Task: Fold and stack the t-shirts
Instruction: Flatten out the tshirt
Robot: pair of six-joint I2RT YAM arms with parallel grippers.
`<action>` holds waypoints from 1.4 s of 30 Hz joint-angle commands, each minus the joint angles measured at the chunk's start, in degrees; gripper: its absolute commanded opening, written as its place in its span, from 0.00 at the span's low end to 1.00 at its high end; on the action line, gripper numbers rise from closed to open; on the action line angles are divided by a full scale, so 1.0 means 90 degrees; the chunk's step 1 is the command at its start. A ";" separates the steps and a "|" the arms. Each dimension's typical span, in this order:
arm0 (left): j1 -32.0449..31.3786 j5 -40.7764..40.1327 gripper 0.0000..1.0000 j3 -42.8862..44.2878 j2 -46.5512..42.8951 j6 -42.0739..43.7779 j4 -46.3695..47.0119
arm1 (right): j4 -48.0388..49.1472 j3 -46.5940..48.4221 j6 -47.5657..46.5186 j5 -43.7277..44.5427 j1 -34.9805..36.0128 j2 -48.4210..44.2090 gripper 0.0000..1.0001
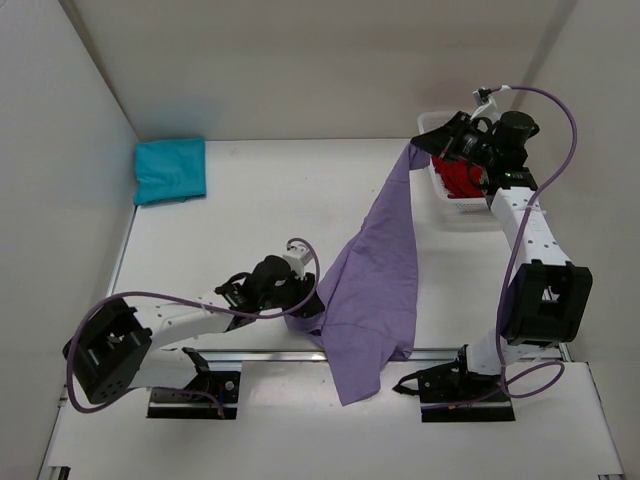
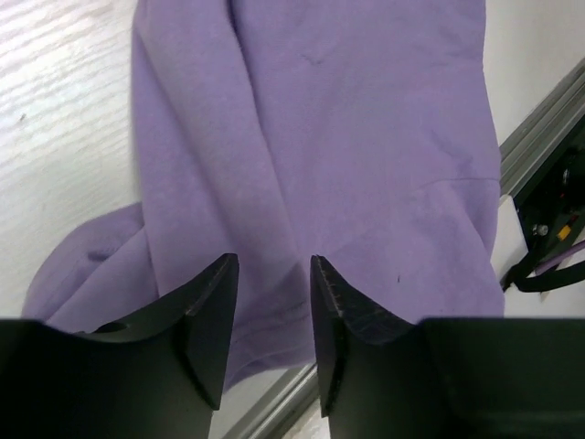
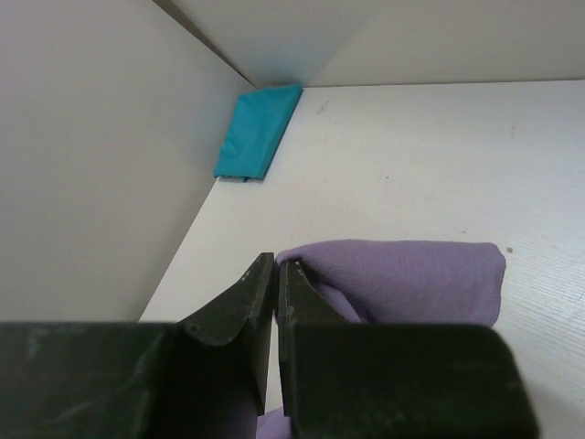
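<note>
Robotics lab, bare white walls [image 1: 60,170], white table [image 1: 270,200], arms [image 1: 190,322] bolted to aluminium rail [image 1: 250,353]

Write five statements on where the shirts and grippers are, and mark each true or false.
1. The teal t-shirt lies folded in the far left corner of the table. True.
2. The right gripper is open and empty. False: it is shut on the lavender t-shirt.
3. The dark red t-shirt sits in the white mesh basket. True.
4. The left gripper is clamped on the lavender t-shirt. False: its fingers stand apart over the cloth.
5. The lavender t-shirt is stacked on the teal t-shirt. False: it hangs stretched out and unfolded, well apart from it.
</note>
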 commanded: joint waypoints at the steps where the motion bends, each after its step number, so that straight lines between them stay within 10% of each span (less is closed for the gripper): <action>1: -0.0147 -0.0072 0.46 0.0405 0.0194 0.0183 0.0010 | 0.0483 -0.0014 0.0037 -0.0005 0.0008 -0.0102 0.00; 9: -0.0108 0.0112 0.44 0.0620 0.0799 0.0212 -0.0010 | 0.0620 -0.0141 0.0134 -0.0034 0.0047 -0.0200 0.00; 14: 0.0163 -0.0396 0.00 0.0806 0.0586 0.0154 -0.0332 | 0.0571 -0.0121 0.0115 -0.0025 0.0057 -0.0297 0.00; 32: 0.5143 0.2064 0.00 0.4885 -0.0831 -0.0451 -0.1582 | -0.0835 0.1412 -0.0529 0.0405 0.0526 -0.1955 0.00; 42: 0.5244 0.1685 0.00 0.6380 -0.1280 -0.0247 -0.2762 | -0.0559 -0.0288 -0.0304 0.0277 -0.0500 -0.2320 0.00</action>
